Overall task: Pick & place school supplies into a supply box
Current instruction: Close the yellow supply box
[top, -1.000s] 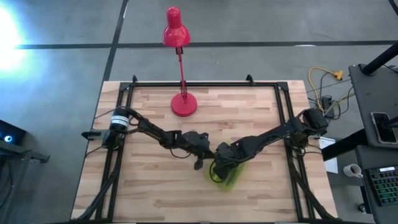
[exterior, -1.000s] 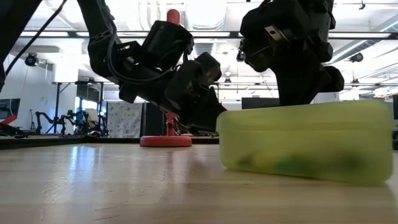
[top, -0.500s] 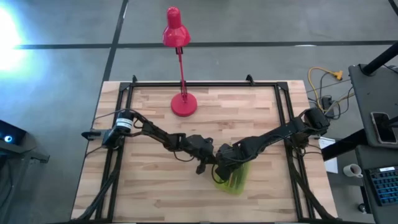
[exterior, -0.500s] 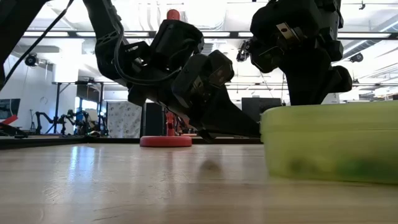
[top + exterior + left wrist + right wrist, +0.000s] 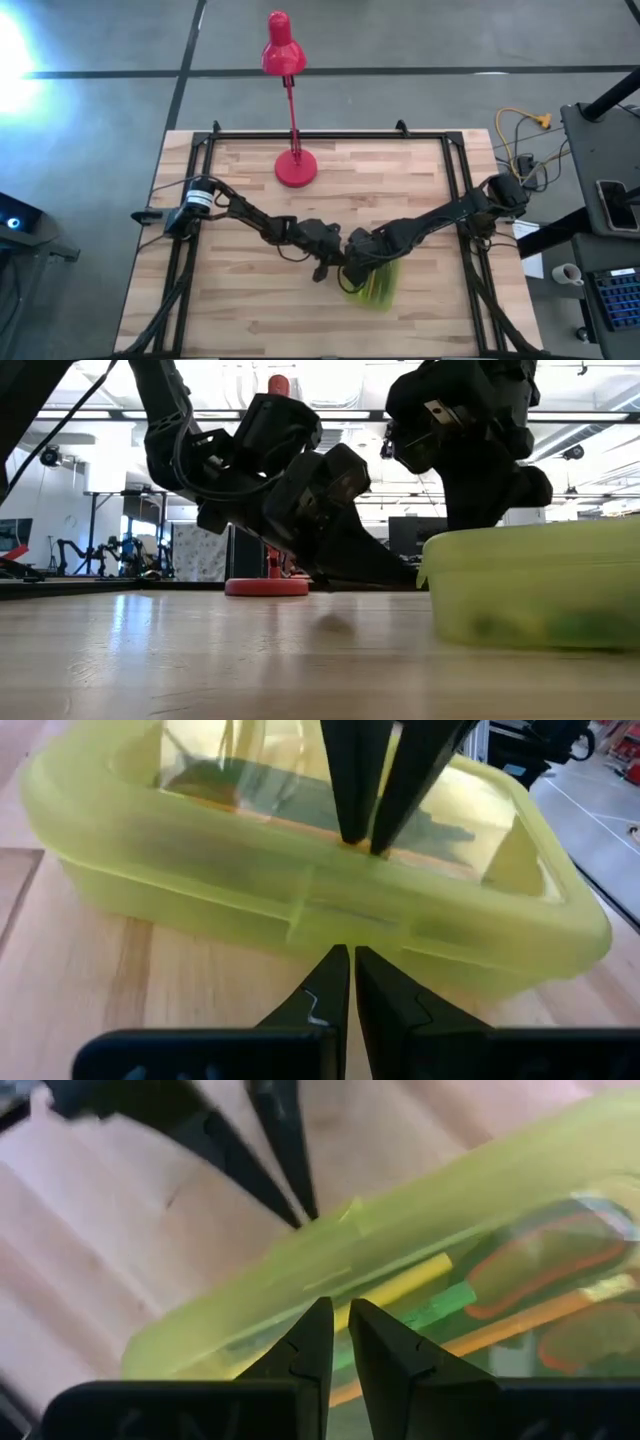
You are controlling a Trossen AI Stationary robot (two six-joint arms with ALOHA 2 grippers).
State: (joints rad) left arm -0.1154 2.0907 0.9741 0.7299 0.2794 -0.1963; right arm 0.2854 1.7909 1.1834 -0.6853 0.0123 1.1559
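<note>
The supply box (image 5: pixel 373 286) is a translucent yellow-green case with its lid down, lying flat on the table's near middle; it also shows in the low view (image 5: pixel 540 595). Through the lid I see red scissor handles (image 5: pixel 545 1260), a green marker (image 5: pixel 450 1302), a yellow pencil (image 5: pixel 400 1285) and an orange pencil (image 5: pixel 500 1325). My left gripper (image 5: pixel 323 268) is shut at the box's left long side. My right gripper (image 5: pixel 355 272) is shut on top of the lid. My left gripper meets the box's long side wall (image 5: pixel 345 925) near its small catch with the tips of its shut fingers (image 5: pixel 290 1190). It comes slanting down from the table's left. The box rests flat on the table. My right gripper presses its shut fingertips (image 5: pixel 352 820) down on the lid (image 5: pixel 335 1280) near the same long edge, from above. The box lies flat under it.
A red desk lamp stands with its base (image 5: pixel 296 167) on the table's far middle, its head beyond the far edge. A black frame rail (image 5: pixel 330 134) runs round the tabletop. Bare wood lies on the near left (image 5: pixel 220 310).
My left gripper has moved toward the table's right, up against the box. The box has slid a little toward the right and turned on the table, staying flat. My right gripper has stayed on the lid and kept its place.
</note>
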